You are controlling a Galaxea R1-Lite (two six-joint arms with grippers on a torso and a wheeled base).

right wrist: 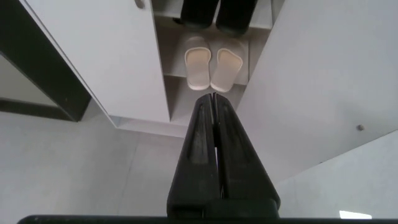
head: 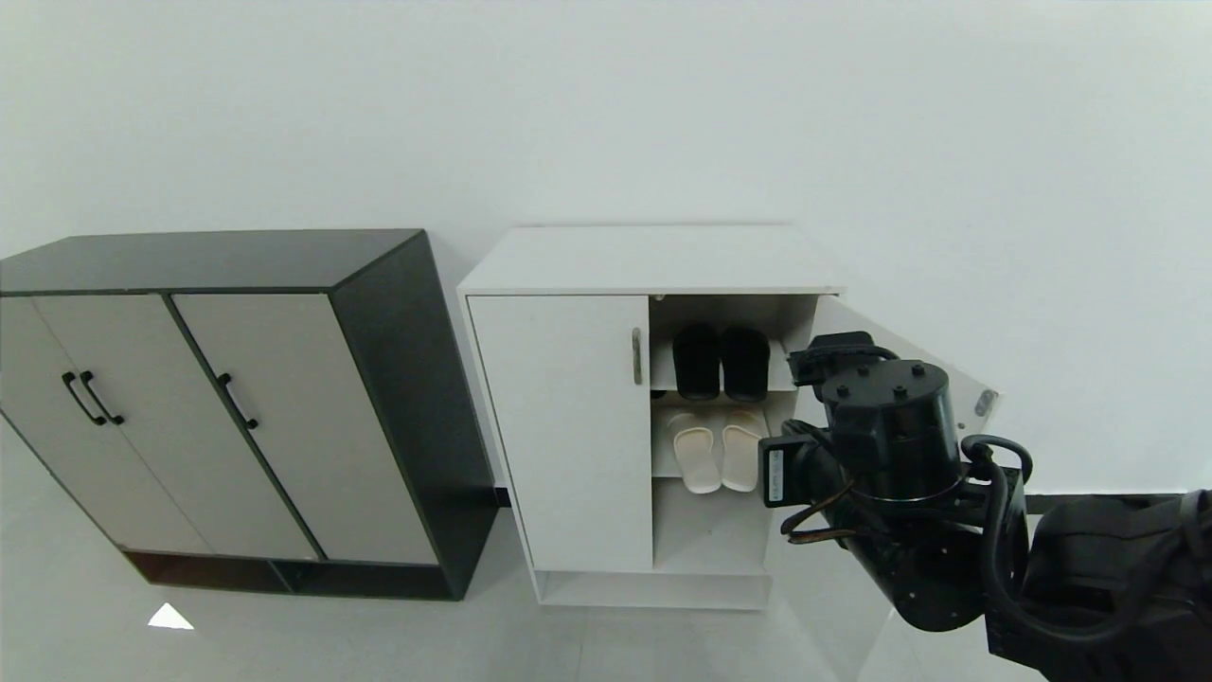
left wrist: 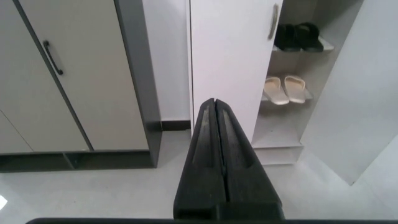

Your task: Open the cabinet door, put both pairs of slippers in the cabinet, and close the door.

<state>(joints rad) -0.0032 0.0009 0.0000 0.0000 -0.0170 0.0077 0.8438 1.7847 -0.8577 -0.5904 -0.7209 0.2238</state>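
Note:
The white cabinet (head: 568, 426) has its left door closed and its right door (head: 956, 374) swung open. A black pair of slippers (head: 721, 362) sits on the upper shelf. On the shelf below lies a white pair of slippers (head: 717, 450). My right arm (head: 885, 426) hangs in front of the open door. My right gripper (right wrist: 214, 99) is shut and empty, pointing at the white slippers (right wrist: 213, 61) from a short distance. My left gripper (left wrist: 214, 102) is shut on nothing, farther back, facing the closed door; both pairs (left wrist: 303, 36) (left wrist: 286, 89) show beyond it.
A dark cabinet with grey doors (head: 237, 398) stands close on the left of the white one. A plain wall runs behind both. The floor in front is bare. The bottom compartment (head: 705, 526) of the white cabinet holds nothing.

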